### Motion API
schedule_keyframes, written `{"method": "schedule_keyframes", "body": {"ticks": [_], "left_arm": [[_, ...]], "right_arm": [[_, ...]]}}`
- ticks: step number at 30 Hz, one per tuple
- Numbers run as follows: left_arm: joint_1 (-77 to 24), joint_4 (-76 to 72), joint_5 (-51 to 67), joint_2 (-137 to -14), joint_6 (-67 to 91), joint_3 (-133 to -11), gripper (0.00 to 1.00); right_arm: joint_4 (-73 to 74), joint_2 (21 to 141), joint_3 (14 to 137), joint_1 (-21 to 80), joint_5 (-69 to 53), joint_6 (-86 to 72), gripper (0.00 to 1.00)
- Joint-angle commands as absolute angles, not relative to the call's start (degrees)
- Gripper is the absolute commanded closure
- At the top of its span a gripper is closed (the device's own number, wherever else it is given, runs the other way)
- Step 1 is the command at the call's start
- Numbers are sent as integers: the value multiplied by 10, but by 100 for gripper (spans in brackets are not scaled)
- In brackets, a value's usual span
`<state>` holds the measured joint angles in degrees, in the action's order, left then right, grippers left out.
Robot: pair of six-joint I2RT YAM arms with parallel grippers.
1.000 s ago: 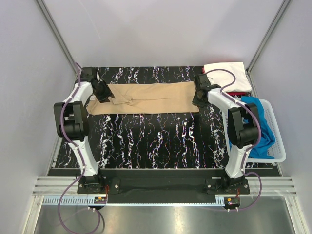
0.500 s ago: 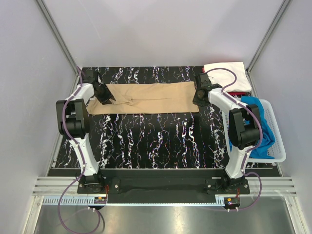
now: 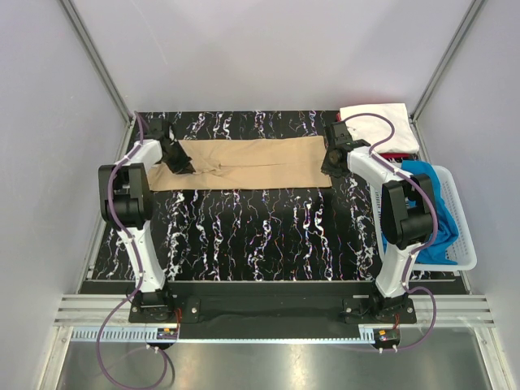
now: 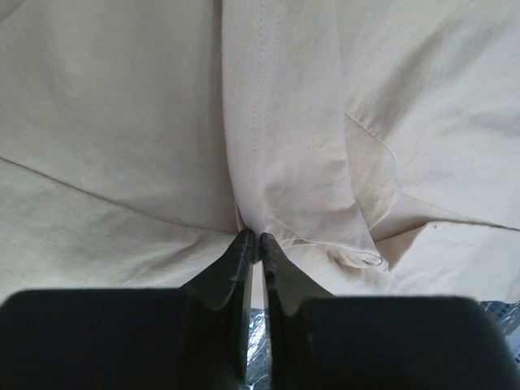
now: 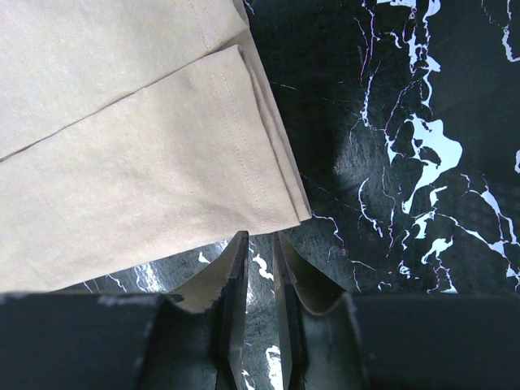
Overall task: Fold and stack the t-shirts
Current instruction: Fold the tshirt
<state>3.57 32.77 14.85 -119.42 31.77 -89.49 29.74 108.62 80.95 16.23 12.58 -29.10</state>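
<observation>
L tool (image 4: 257, 241) clenched on a pinch of the tan t-shirt (image 3: 244, 162), cloth bunching just ahead of the tips. R tool (image 5: 258, 244) nearly closed, tips above bare tabletop (image 5: 390, 162) just short of the hem corner, holding nothing.

Risk: L lifts alone w/o R grip → fold skews, layers slide apart. Thin pinch may slip.

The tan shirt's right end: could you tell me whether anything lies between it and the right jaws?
Nothing visible does. Only bare marbled table separates the right gripper from the tan shirt, whose folded corner lies just ahead of the nearly shut jaws.
</observation>
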Motion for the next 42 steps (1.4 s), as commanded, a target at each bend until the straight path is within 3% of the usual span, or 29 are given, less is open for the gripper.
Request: {"method": "schedule_keyframes", "body": {"ticks": [1, 11, 24, 26, 27, 33, 42], "left_arm": [[26, 304, 161, -1186, 320, -911, 93], [3, 301, 138, -1163, 355, -904, 98], [-21, 303, 112, -1164, 373, -898, 94], [-21, 314, 113, -1165, 367, -904, 88], [-21, 322, 105, -1164, 359, -915, 80], [-12, 350, 62, -1140, 300, -975, 69], [68, 380, 79, -1203, 264, -1086, 67]], "right_arm": [[294, 1065, 825, 163, 141, -286, 75], [294, 1072, 829, 163, 134, -287, 75], [294, 1069, 827, 163, 137, -286, 75], [294, 1069, 828, 163, 136, -284, 75], [294, 1069, 828, 163, 136, -283, 75], [294, 1061, 835, 163, 82, -265, 73], [246, 1101, 918, 240, -54, -282, 71]]}}
